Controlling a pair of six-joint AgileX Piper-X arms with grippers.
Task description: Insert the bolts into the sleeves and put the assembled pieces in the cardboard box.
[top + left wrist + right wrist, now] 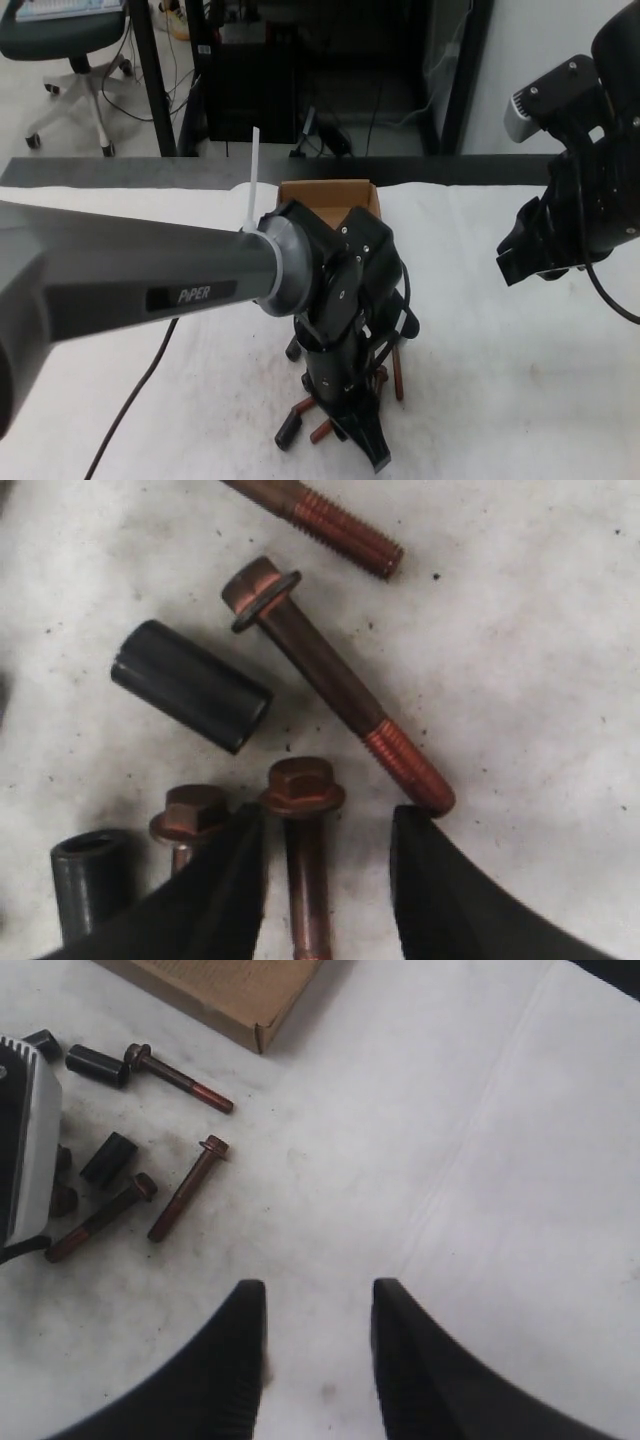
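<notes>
My left gripper (328, 825) is open and low over a scatter of copper bolts and black sleeves on the white cloth. One bolt (305, 810) lies between its fingers, head toward the camera's far side, not clamped. Beside it lie a short-looking bolt (190, 815), a long bolt (335, 685), a black sleeve (190, 685) and another sleeve (88, 880). From the high view, this gripper (362, 440) points down in front of the cardboard box (325, 192). My right gripper (318, 1295) is open and empty above bare cloth, off to the right (525, 255).
In the right wrist view, a corner of the box (230, 995) shows, with bolts (187, 1188) and sleeves (97, 1064) next to the left arm's wrist housing (20, 1140). Open cloth spreads right of the parts. A black cable (140, 395) trails over the cloth at left.
</notes>
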